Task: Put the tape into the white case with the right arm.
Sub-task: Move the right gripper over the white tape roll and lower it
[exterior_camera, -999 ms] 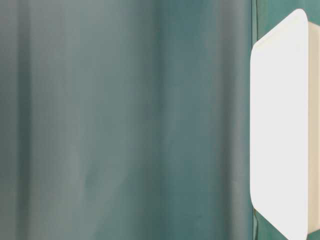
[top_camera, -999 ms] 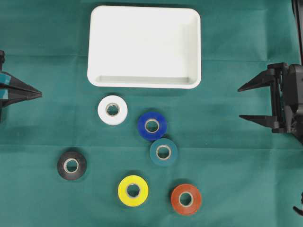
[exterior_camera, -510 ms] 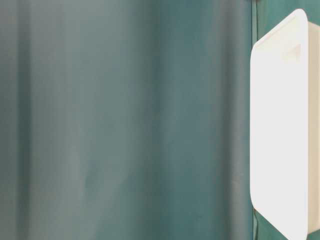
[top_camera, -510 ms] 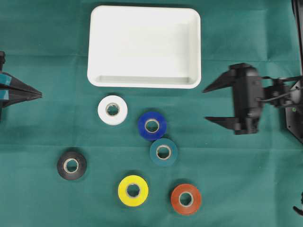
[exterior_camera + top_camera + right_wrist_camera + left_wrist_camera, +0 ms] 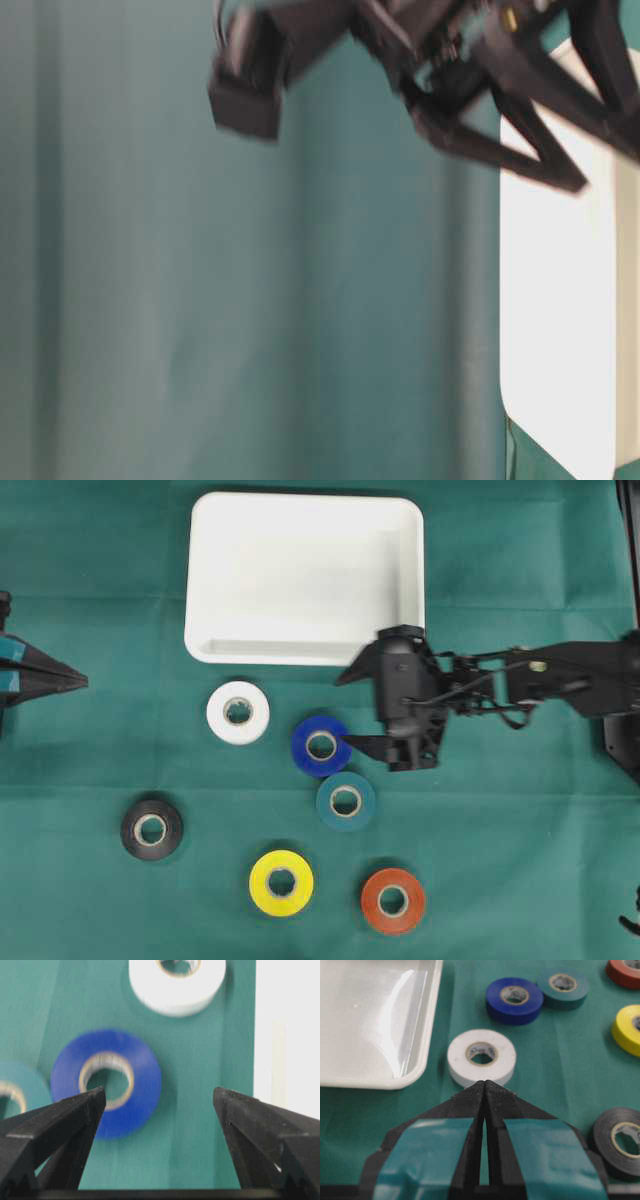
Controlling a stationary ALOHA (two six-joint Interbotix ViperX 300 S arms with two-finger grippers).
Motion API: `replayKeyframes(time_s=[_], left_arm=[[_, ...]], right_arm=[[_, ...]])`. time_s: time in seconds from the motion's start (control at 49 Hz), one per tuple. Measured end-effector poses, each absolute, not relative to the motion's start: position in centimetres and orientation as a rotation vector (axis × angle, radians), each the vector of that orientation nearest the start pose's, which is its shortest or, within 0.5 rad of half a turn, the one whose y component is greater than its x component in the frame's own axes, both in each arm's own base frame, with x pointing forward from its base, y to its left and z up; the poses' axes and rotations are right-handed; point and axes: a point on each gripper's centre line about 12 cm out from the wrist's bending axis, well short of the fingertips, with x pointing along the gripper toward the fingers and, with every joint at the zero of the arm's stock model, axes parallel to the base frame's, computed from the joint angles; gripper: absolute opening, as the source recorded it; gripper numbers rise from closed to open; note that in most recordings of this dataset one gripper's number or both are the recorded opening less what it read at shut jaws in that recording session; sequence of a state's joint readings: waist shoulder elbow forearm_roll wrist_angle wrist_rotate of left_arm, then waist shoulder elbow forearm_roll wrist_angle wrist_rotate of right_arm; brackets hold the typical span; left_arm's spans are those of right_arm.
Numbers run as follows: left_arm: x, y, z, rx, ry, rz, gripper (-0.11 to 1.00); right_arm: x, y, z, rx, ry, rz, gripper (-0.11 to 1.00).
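Observation:
The white case [image 5: 305, 575] lies at the back of the green cloth and holds nothing. Several tape rolls lie in front of it: white [image 5: 238, 712], blue [image 5: 321, 746], teal [image 5: 346, 801], black [image 5: 152, 829], yellow [image 5: 281, 883] and red [image 5: 393, 901]. My right gripper [image 5: 344, 711] reaches in from the right, open and holding nothing, with one finger over the blue roll's right edge and the other near the case's front rim. In the right wrist view the blue roll [image 5: 147, 1077] sits just beyond the left finger of the right gripper [image 5: 159, 1092]. My left gripper [image 5: 85, 681] rests shut at the left edge.
In the left wrist view the white roll [image 5: 480, 1074] lies just past the shut left gripper [image 5: 485, 1082], with the case [image 5: 370, 1020] to its left. The table-level view shows the blurred right gripper [image 5: 480, 120] beside the case [image 5: 560, 320].
My right arm has swept left from the right edge to the gap between the case and the blue roll, jaws staying open. The left gripper and all rolls have not moved.

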State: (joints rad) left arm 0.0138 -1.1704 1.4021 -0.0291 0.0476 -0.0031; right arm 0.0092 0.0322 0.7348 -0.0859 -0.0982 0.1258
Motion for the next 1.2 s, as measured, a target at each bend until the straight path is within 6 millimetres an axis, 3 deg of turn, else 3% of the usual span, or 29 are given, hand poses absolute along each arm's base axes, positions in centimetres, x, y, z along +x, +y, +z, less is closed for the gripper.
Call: replayKeyframes(time_s=[0.245, 0.591, 0.877, 1.203], left_arm=[[14.8, 0.5, 19.4, -0.038, 0.263, 0.037, 0.00], [14.1, 0.5, 19.0, -0.037, 0.234, 0.042, 0.00], [14.0, 0.5, 18.8, -0.037, 0.255, 0.042, 0.00], [14.0, 0.5, 18.6, -0.037, 0.262, 0.042, 0.00]], right_arm=[[42.2, 1.2, 14.0, 0.032, 0.659, 0.020, 0.71], [46.7, 1.8, 13.4, 0.028, 0.644, 0.029, 0.71], [49.0, 1.9, 12.5, 0.026, 0.662, 0.025, 0.71], [49.8, 2.3, 11.0, 0.019, 0.737, 0.026, 0.70]])
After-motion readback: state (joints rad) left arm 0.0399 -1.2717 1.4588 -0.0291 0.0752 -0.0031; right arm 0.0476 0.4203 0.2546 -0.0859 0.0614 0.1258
